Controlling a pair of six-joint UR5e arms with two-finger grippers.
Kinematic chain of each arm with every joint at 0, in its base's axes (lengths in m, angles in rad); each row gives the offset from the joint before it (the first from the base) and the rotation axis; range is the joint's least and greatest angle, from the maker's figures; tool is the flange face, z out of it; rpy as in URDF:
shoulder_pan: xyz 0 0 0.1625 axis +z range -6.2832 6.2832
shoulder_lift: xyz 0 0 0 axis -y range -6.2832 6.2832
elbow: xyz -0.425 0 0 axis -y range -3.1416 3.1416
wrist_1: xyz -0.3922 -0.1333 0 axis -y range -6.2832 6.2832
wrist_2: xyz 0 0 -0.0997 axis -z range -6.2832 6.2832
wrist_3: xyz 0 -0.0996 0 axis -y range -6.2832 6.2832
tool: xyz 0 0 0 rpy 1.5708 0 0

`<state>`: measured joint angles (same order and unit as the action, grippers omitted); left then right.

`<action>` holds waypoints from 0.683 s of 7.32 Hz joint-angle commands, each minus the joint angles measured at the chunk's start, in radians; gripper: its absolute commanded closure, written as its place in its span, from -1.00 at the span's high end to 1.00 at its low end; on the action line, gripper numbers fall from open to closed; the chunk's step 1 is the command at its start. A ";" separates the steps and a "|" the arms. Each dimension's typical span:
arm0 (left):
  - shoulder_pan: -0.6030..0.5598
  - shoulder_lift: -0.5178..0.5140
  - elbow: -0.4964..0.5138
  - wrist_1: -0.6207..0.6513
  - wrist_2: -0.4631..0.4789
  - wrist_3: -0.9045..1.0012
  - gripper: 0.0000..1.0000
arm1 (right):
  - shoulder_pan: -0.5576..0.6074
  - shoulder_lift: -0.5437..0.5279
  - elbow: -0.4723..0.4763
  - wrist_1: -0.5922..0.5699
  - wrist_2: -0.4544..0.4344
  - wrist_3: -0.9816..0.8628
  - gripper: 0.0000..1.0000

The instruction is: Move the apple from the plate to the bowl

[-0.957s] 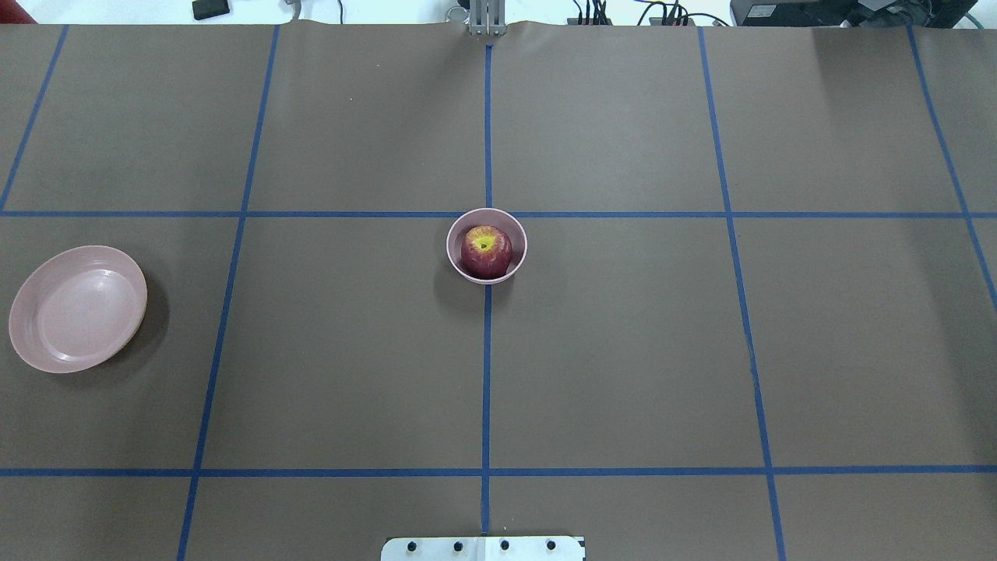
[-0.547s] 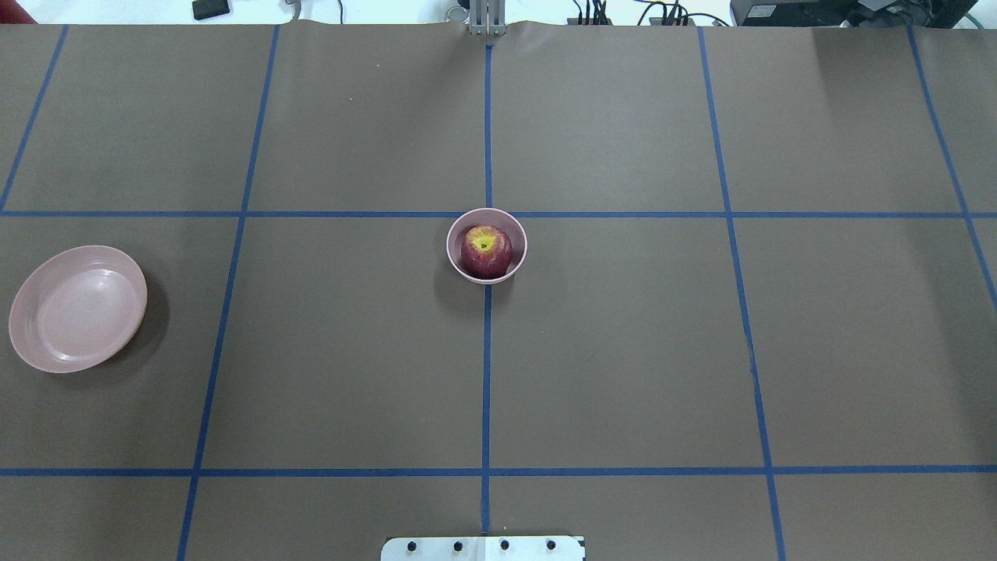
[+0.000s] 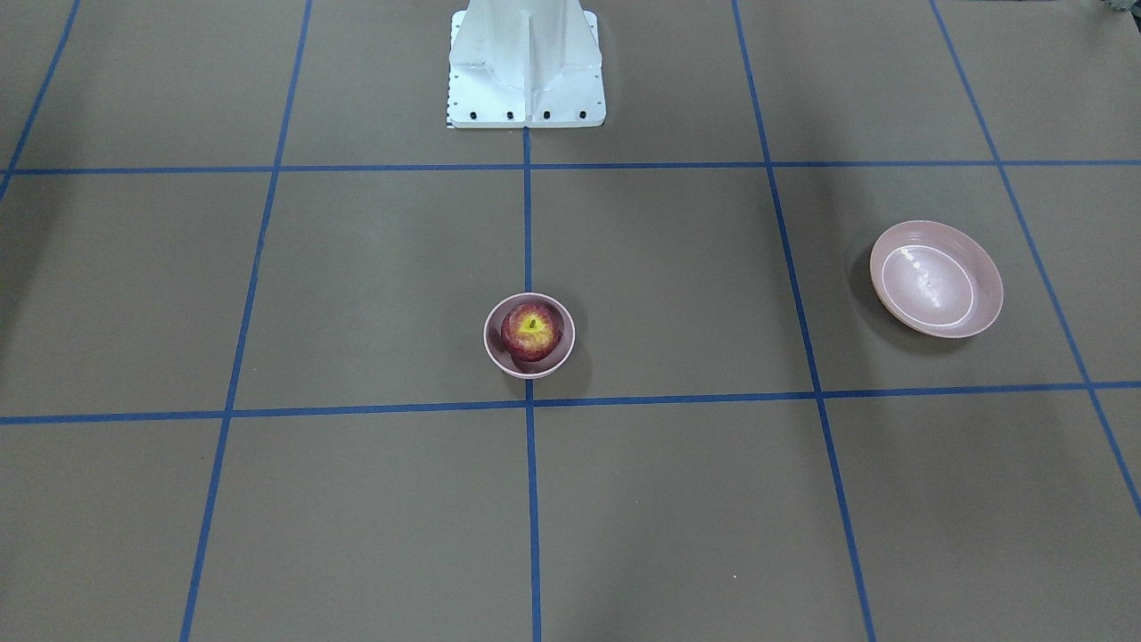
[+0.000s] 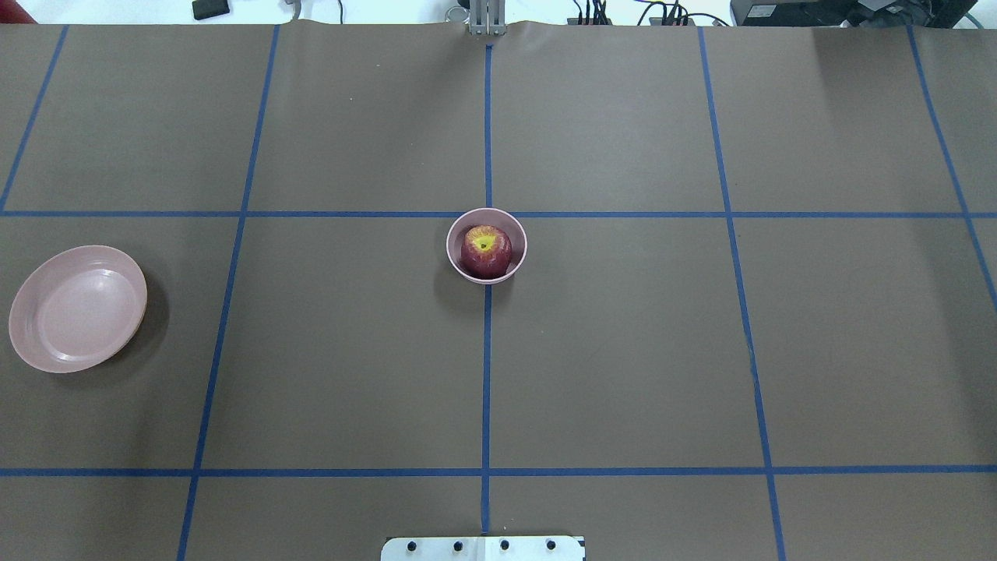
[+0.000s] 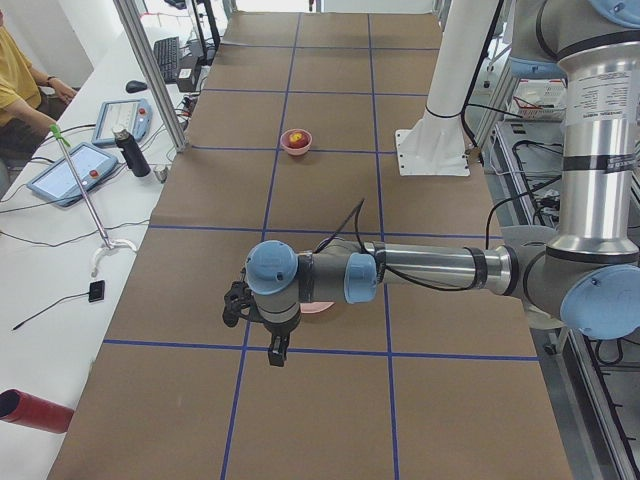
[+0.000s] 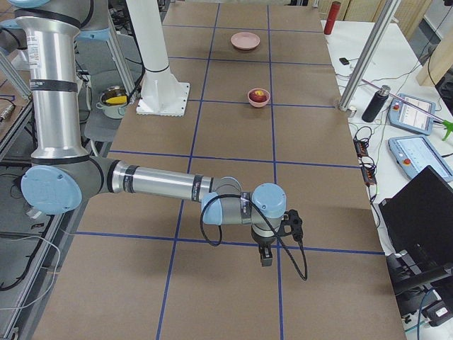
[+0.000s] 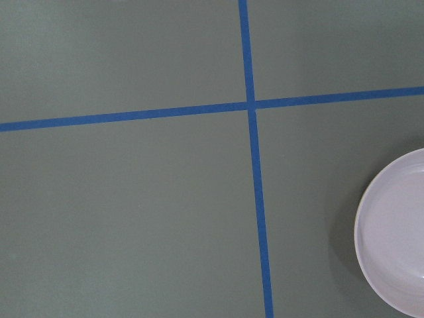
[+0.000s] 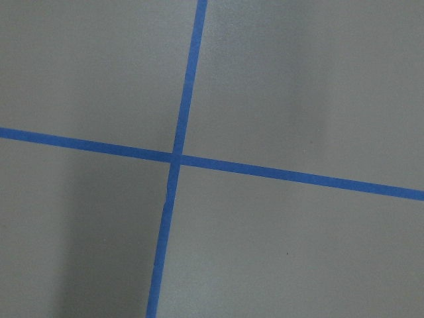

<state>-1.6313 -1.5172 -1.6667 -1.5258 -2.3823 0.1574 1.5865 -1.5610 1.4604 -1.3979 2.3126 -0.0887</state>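
The dark red apple (image 4: 486, 251) with a yellow stem patch sits inside the small deep pink bowl (image 4: 449, 248) at the table's middle; both also show in the front view, the apple (image 3: 531, 331) within the bowl (image 3: 489, 343). The wide shallow pink plate (image 4: 78, 308) lies bare at the far left, and its edge shows in the left wrist view (image 7: 397, 232). The left gripper (image 5: 276, 350) hangs high beside the plate, and the right gripper (image 6: 265, 255) hangs over the table's right end. Each shows only in a side view, so I cannot tell whether it is open or shut.
The robot's white base (image 3: 526, 62) stands at the near middle edge. Blue tape lines (image 4: 487, 351) grid the brown table. Tablets (image 5: 75, 170), a bottle (image 5: 129, 152) and a seated operator (image 5: 20, 90) are along the far side bench.
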 commanded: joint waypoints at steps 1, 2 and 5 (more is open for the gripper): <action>0.001 0.002 -0.002 -0.014 0.000 -0.001 0.96 | 0.010 -0.011 0.033 -0.047 0.004 0.001 1.00; -0.001 0.002 -0.001 -0.014 0.000 -0.001 0.96 | 0.010 -0.014 0.087 -0.118 0.004 0.001 1.00; -0.001 0.003 -0.001 -0.013 0.000 -0.001 0.96 | 0.010 -0.040 0.100 -0.119 0.005 0.001 1.00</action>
<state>-1.6320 -1.5146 -1.6680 -1.5398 -2.3823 0.1565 1.5961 -1.5967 1.5551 -1.5143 2.3176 -0.0884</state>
